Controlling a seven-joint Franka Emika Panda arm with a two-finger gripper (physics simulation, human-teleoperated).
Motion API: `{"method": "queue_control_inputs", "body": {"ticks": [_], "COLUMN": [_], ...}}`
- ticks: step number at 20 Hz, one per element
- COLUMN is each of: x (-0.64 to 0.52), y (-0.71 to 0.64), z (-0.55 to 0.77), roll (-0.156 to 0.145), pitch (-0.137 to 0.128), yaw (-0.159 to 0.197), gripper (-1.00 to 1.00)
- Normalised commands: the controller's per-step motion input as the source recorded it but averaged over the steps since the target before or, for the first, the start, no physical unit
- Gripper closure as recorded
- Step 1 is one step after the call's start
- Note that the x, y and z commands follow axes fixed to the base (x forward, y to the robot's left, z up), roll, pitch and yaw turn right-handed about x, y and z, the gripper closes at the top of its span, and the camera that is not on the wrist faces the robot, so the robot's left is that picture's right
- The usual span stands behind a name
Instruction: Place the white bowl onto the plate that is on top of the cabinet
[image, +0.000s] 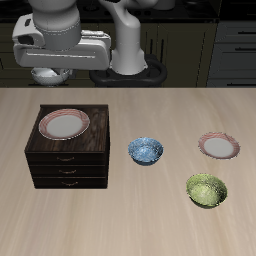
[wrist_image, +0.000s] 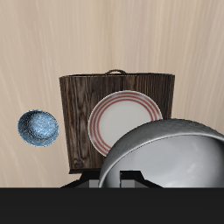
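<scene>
The fingers (image: 47, 72) are pinching the white bowl (image: 47, 75) at its rim, holding it in the air in the upper left of the exterior frame, well above the desk (image: 130, 220) and higher than the cabinet (image: 68, 150). The fingers themselves are mostly hidden behind the bowl and the wide grey gripper body, so their exact contact is hard to make out. In the wrist view the white bowl (wrist_image: 171, 162) is filling much of the frame as a large grey dome, overlapping the edge of the plate (wrist_image: 118, 118) beneath it. The plate (image: 63, 124) is lying flat on top of the cabinet (wrist_image: 79, 96), toward its back corner in the exterior frame's left-centre. The cabinet is standing on the desk with its three drawers facing the frame's bottom edge. Near the centre of the exterior frame a blue-and-white patterned bowl (image: 147, 150) is sitting just beside the cabinet. At the right, a second pinkish plate (image: 219, 146) is resting on the desk, and a yellow-green bowl (image: 206, 190) is sitting below it in the frame.
</scene>
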Motion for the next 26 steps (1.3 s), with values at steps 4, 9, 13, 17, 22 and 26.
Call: {"method": "queue_control_inputs", "body": {"ticks": [4, 9, 13, 17, 22, 26], "x": [-0.01, 0.04, 0.05, 0.12, 0.08, 0.01], "y": [-0.05, -0.03, 0.00, -0.02, 0.05, 0.10], "z": [0.08, -0.09, -0.05, -0.01, -0.21, -0.37], "roll": [0.033, 0.033, 0.006, -0.008, 0.006, 0.009], "pitch": [-0.002, 0.020, 0.001, -0.026, 0.006, 0.013], "yaw": [0.041, 0.036, 0.008, -0.060, -0.031, -0.013], "gripper": [1.00, 1.00, 1.00, 1.00, 1.00, 1.00]}}
